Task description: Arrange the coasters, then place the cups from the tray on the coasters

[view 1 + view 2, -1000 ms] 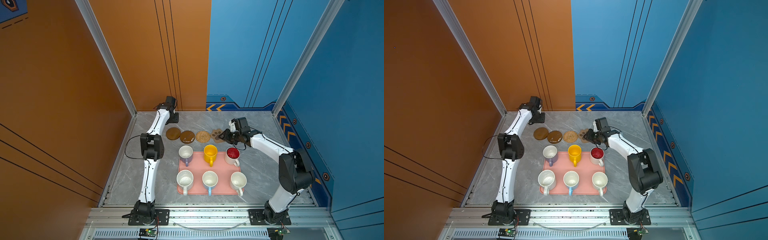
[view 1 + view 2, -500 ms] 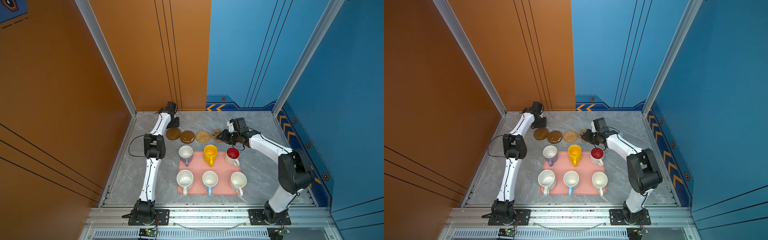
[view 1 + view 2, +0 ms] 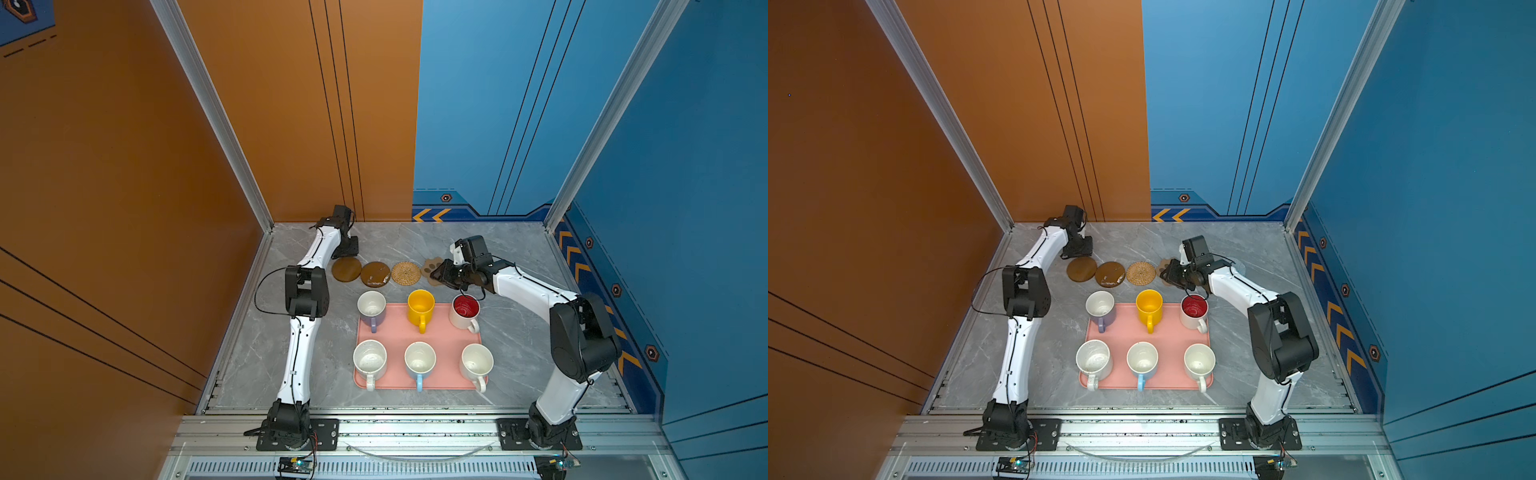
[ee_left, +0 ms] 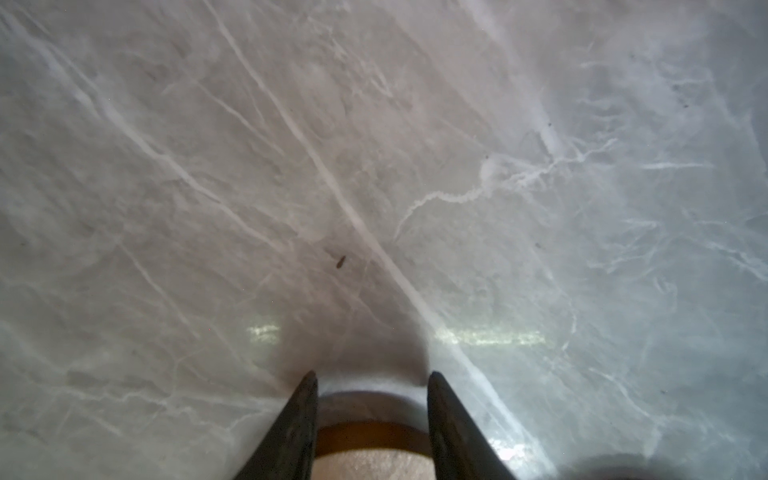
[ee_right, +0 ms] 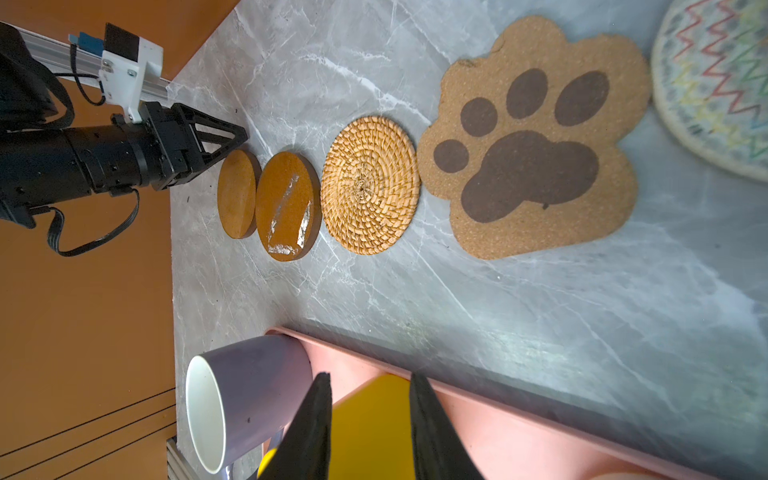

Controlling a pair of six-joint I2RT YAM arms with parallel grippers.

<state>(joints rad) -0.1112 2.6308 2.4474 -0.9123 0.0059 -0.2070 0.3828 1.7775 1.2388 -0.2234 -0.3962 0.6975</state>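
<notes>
Four coasters lie in a row behind the pink tray (image 3: 440, 332): two brown discs (image 3: 346, 269) (image 3: 375, 274), a rattan round (image 3: 406, 273) and a paw-shaped one (image 3: 431, 262). A white woven round (image 5: 715, 83) lies beyond the paw in the right wrist view. On the tray stand several cups, among them lilac (image 3: 372, 307), yellow (image 3: 421, 307) and red-inside (image 3: 465, 309). My left gripper (image 3: 349, 251) (image 4: 372, 374) is open, low at the far edge of the leftmost disc (image 4: 370, 434). My right gripper (image 3: 435, 274) (image 5: 370, 376) is open and empty over the paw coaster's near side.
The orange wall and its aluminium corner post (image 3: 266, 224) stand close behind the left gripper. Speckled (image 3: 370, 359), blue-handled (image 3: 419, 359) and plain white (image 3: 476, 363) mugs fill the tray's front row. Bare marble (image 3: 519, 365) lies right of the tray.
The left gripper has come straight down beside the leftmost brown disc. The right gripper and the coasters have hardly moved.
</notes>
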